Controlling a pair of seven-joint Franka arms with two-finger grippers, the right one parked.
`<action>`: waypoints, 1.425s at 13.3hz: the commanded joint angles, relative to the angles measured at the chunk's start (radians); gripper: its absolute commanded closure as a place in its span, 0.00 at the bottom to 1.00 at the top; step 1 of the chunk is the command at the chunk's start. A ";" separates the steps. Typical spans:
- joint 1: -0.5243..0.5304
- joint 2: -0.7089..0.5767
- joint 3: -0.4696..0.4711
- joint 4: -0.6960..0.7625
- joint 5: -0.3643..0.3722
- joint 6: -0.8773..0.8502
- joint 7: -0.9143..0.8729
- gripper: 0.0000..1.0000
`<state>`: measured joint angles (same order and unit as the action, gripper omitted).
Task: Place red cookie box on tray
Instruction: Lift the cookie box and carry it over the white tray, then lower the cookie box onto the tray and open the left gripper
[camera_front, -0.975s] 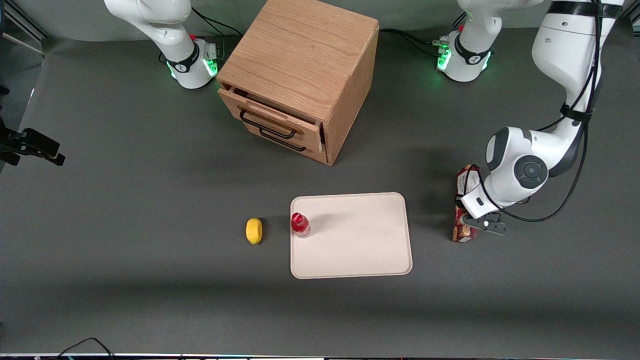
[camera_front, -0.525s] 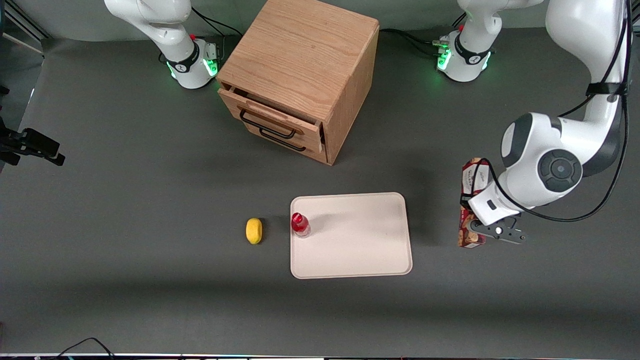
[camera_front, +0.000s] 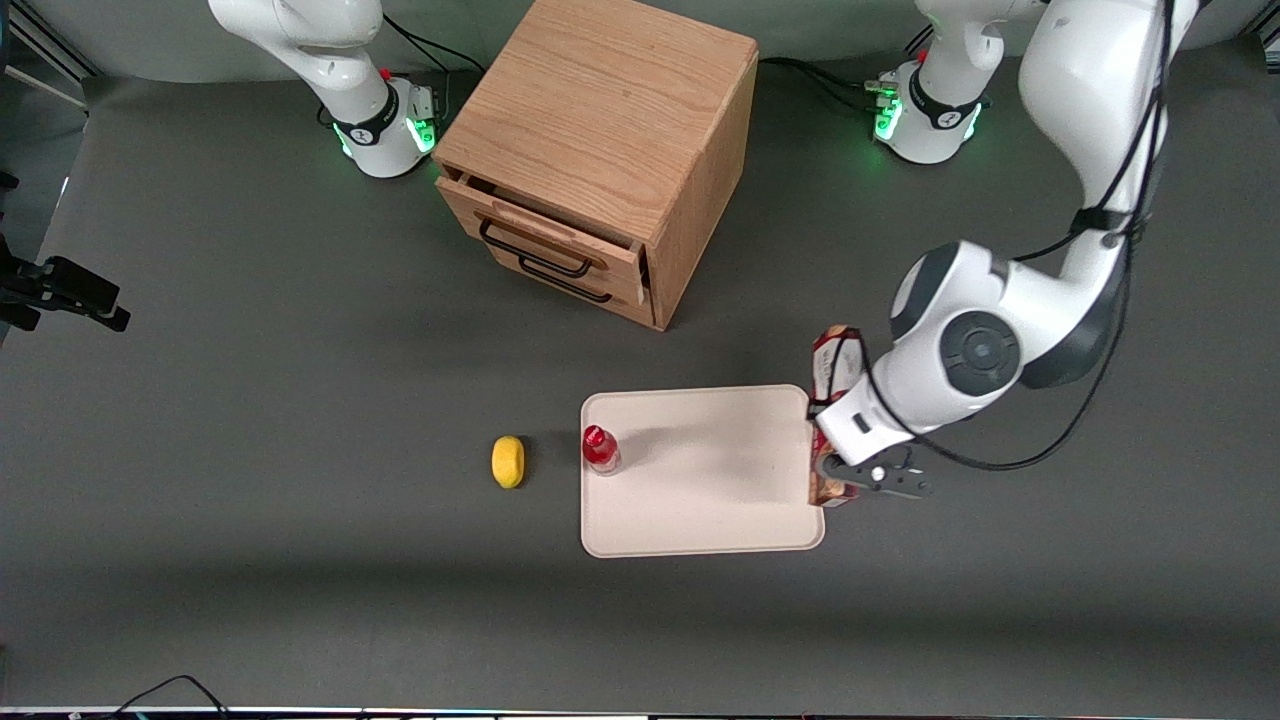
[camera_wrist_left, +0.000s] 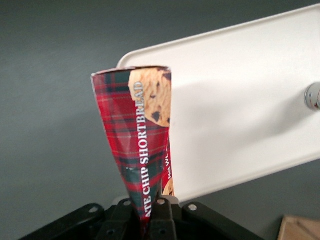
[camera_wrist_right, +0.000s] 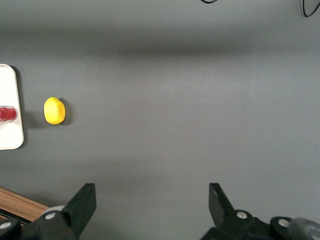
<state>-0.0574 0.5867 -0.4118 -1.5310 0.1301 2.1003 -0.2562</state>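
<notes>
the claw (camera_front: 838, 478) grips the red cookie box (camera_front: 832, 366) aloft over the tray (camera_front: 700, 520) rim at its 3 o'clock edge; best carried toward centre, clear of the small bottle (camera_front: 600, 449), then lowered flat before release.

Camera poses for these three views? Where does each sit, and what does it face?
Front view: high above the table, facing both arm bases; gripper holds the red cookie box over the tray edge.
Left wrist view: on the working arm, looking along the box, jaws shut on it.
Right wrist view: looks down at the lemon; own parked fingers show.
Shared: the tray appears in all three.
</notes>
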 joint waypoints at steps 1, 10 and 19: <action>-0.034 0.099 0.001 0.055 0.103 0.067 -0.119 1.00; -0.042 0.205 0.007 0.042 0.172 0.181 -0.224 0.79; 0.066 -0.069 -0.001 -0.061 0.119 0.096 -0.201 0.00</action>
<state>-0.0387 0.6574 -0.4093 -1.5233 0.3103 2.2962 -0.4642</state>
